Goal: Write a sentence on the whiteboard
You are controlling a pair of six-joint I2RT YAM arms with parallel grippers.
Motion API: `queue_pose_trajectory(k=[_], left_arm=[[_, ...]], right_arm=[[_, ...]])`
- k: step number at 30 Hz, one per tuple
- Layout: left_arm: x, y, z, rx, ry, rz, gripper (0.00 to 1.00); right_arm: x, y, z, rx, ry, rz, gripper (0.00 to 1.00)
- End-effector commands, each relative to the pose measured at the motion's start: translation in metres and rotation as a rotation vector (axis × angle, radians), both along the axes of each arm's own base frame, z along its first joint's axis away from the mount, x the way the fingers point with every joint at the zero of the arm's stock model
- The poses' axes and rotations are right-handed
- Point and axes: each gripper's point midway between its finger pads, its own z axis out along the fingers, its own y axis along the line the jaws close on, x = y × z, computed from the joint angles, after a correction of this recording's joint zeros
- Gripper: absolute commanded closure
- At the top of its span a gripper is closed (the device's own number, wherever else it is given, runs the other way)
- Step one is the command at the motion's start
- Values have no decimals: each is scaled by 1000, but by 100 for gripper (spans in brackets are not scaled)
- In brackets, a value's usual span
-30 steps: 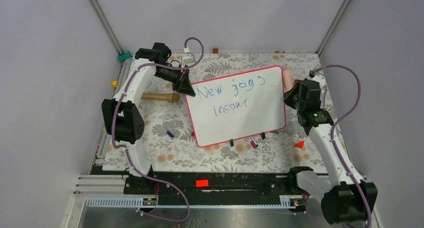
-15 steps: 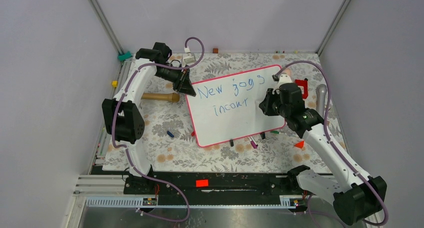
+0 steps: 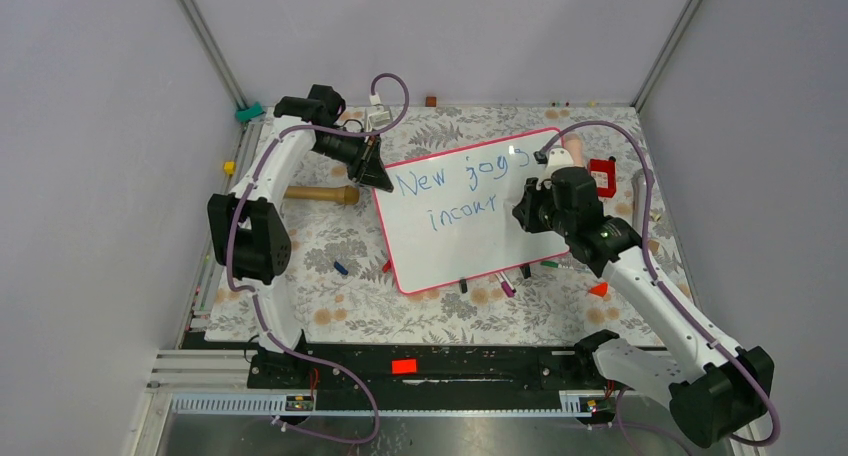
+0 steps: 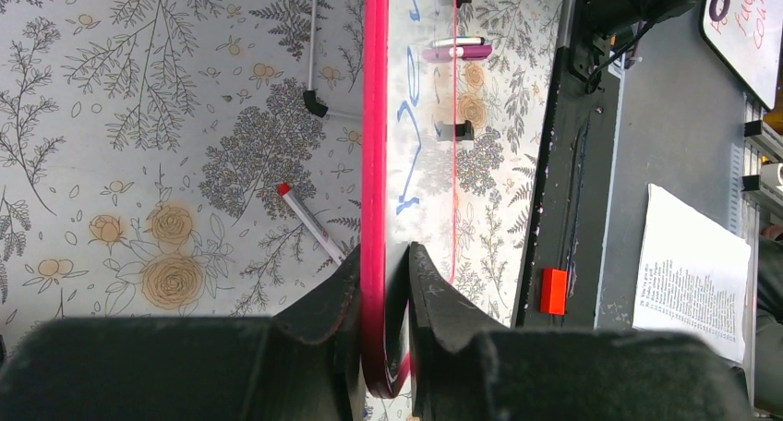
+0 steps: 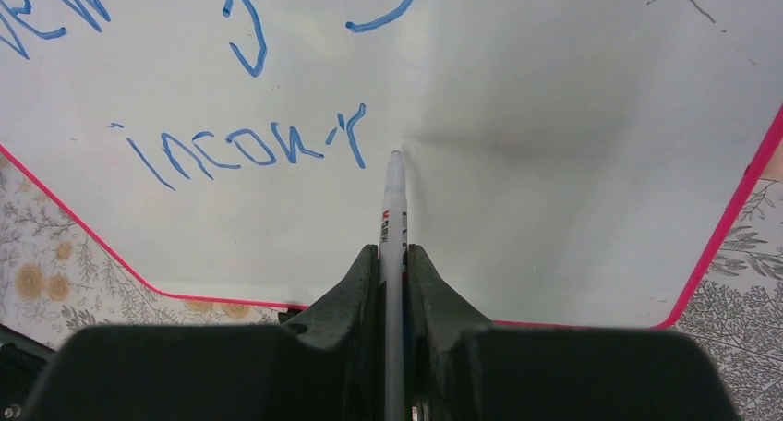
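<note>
The whiteboard (image 3: 455,256), white with a pink-red frame, is held tilted above the floral table. My left gripper (image 3: 383,179) is shut on its upper left corner; in the left wrist view the fingers (image 4: 343,287) pinch the pink frame (image 4: 374,116) edge-on. The sentence (image 3: 460,181) reads "New jogs" in blue, with "incour" (image 5: 245,149) below it. My right gripper (image 3: 522,211) hovers over the board's right half, shut on a white marker (image 5: 393,213). The marker's tip points at the board just right of the last letter.
A wooden roller (image 3: 318,192) lies left of the board. A red object (image 3: 603,171) sits beyond its right edge. Loose markers (image 3: 505,286) and black clips line the board's near edge, with a blue cap (image 3: 340,268) and an orange piece (image 3: 599,289) nearby.
My right arm swung left from the board's right edge to over the board, bringing the marker to the end of "incour". The left gripper kept its hold.
</note>
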Motion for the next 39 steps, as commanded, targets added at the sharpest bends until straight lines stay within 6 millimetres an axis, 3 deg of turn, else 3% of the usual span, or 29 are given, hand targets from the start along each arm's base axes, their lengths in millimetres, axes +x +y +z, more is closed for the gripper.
queue_pose_trajectory(k=[1,22,33,39], left_arm=[[33,4,-18,100,-203,-39,100],[33,5,-18,104,-204,-38,100],[33,5,-17,106,-209,-38,100],[33,5,-17,106,-211,-39,100]], right_arm=[[11,-2,15,-23,-75,-19,100],[23,2,26,-32,-112,-37,100],[34,6,15,-51,-78,-47,100],[28,12,8,-44,-58,-16,100]])
